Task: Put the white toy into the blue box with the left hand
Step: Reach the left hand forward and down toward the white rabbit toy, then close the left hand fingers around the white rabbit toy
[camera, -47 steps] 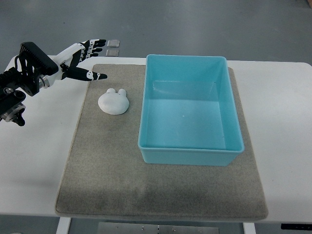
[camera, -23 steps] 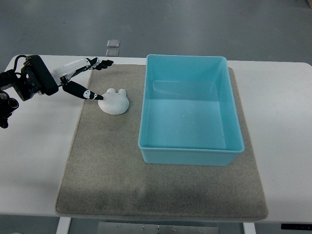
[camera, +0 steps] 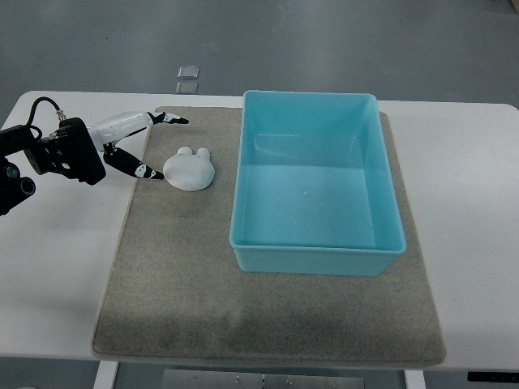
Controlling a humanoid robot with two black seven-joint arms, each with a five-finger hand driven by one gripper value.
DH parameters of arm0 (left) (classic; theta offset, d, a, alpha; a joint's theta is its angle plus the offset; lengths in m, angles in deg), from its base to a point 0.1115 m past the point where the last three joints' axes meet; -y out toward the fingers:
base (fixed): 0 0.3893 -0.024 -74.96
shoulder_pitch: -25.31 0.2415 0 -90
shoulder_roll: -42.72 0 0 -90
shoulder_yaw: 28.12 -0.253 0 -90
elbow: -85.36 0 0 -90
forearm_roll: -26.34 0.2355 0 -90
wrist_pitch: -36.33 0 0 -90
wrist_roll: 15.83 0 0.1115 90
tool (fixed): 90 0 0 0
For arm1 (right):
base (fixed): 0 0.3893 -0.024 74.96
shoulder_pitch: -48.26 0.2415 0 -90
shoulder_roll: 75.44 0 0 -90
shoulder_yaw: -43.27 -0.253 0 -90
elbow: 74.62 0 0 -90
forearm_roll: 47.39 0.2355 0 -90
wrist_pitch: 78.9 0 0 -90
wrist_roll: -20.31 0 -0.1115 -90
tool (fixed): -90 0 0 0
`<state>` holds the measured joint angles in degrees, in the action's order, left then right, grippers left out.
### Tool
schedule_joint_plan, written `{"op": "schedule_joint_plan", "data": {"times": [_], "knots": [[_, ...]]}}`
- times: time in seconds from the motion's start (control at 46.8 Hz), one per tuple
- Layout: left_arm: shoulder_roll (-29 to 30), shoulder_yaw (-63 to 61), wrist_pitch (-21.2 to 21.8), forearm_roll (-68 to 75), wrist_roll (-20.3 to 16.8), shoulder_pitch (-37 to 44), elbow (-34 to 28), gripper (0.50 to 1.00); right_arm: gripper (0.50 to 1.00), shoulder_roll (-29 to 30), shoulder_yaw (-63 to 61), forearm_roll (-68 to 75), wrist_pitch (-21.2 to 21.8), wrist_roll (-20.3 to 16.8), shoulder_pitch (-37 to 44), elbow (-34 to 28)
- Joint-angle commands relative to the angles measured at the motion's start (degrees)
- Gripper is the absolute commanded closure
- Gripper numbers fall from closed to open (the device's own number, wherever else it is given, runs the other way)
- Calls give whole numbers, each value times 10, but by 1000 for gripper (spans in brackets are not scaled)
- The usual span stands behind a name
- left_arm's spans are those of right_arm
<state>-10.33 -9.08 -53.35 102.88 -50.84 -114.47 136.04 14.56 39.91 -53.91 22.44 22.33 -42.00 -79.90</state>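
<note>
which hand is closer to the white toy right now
Left. The left hand sits just left of the white toy, fingers spread, thumb tip about touching it. The right hand isn't in view.

The left hand point(camera: 130, 144) has slim white fingers point(camera: 122, 125) broken by black joints and ending in black tips; a lower digit is mostly black with a small white mark near its end. Behind the fingers sits a boxy matte-black wrist housing point(camera: 75, 151) with squared edges and a few small pale dots on its upper face. A thin black cable point(camera: 36, 105) loops up from the housing and curves back toward the forearm. The forearm point(camera: 15, 158) is black too, made of blocky segments, with a round dark knob-like part near the picture's left edge.
</note>
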Motion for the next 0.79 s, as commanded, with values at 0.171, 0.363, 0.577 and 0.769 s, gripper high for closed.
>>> {"op": "schedule_joint_plan", "data": {"times": [0.171, 0.363, 0.577, 0.769], "knots": [[4, -10, -5, 3, 0, -2, 50, 574, 564, 0, -1, 0, 0, 0, 0, 0], [4, -28, -4, 10, 0, -8, 55, 574, 564, 0, 0, 0, 0, 0, 0, 0], [-3, -29, 9, 48, 0, -9, 50, 581, 564, 0, -1, 0, 0, 0, 0, 0], [-16, -43, 35, 62, 0, -9, 43, 583, 564, 0, 0, 0, 0, 0, 0, 0]]}}
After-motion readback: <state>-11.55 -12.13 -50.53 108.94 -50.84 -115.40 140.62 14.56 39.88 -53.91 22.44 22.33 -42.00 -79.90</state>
